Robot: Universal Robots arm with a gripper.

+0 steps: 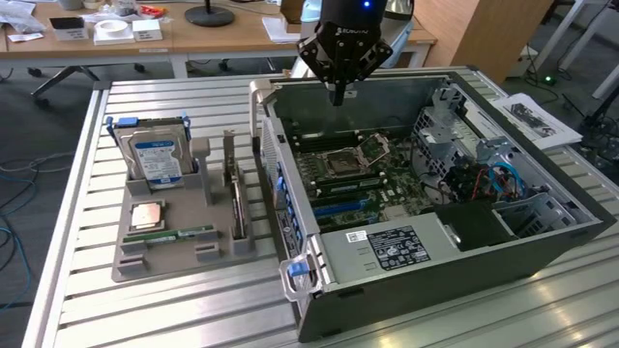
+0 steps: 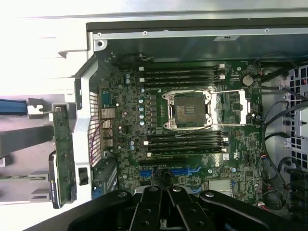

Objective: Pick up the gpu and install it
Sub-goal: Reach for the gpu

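Toward the exterior view's left, the gpu (image 1: 236,192) stood on edge in the grey holder (image 1: 130,270) on the desk (image 1: 145,312), untouched, so the pick-up seemed not yet made. The wall of the case (image 1: 464,283) rose just beside it, leaving little room. The gripper (image 1: 338,98) hung over the open case, fingers together and empty. A grasp would call for parting them and clearing that wall.

**Readable text: next to none**

You get white lettering (image 1: 346,31) on the gripper (image 1: 337,94) body, and the word reads ROBOTIQ. The blue label (image 1: 158,159) on the hard drive (image 1: 153,136) and the sticker (image 1: 393,248) on the power supply (image 1: 341,265) carry print, none of it legible.
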